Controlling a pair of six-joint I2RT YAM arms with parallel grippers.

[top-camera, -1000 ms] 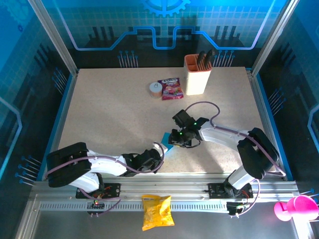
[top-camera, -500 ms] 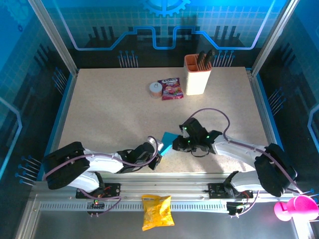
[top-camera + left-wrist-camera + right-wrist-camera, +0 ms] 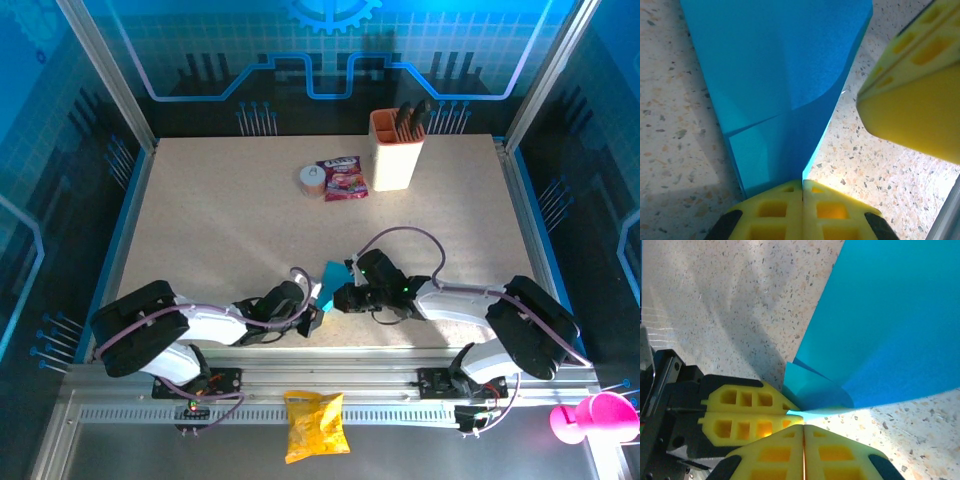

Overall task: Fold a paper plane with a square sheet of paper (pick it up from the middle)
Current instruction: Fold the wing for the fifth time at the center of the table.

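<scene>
The square sheet of paper (image 3: pixel 334 277) is bright cyan-blue and partly folded, with a crease and one flap curling up (image 3: pixel 775 75) (image 3: pixel 890 325). It lies near the table's front middle. My left gripper (image 3: pixel 312 308) is shut on the sheet's near edge, and the paper runs straight into the closed yellow fingertips (image 3: pixel 802 183). My right gripper (image 3: pixel 340 297) is shut, fingertips pressed together (image 3: pixel 804 426) just in front of the paper's lower edge, with nothing seen between them. It sits right beside the left gripper's fingers (image 3: pixel 747 412). The right gripper's fingers (image 3: pixel 910 95) are off the paper's right edge.
At the back stand an orange-rimmed holder (image 3: pixel 395 150), a red-purple snack packet (image 3: pixel 343 178) and a small tape roll (image 3: pixel 312 178). A yellow crisp bag (image 3: pixel 315 425) lies on the front rail and a pink object (image 3: pixel 590 415) at the bottom right.
My right gripper has closed and slid left and nearer, ending beside the left gripper. The left gripper kept hold of the paper and shifted slightly left.
</scene>
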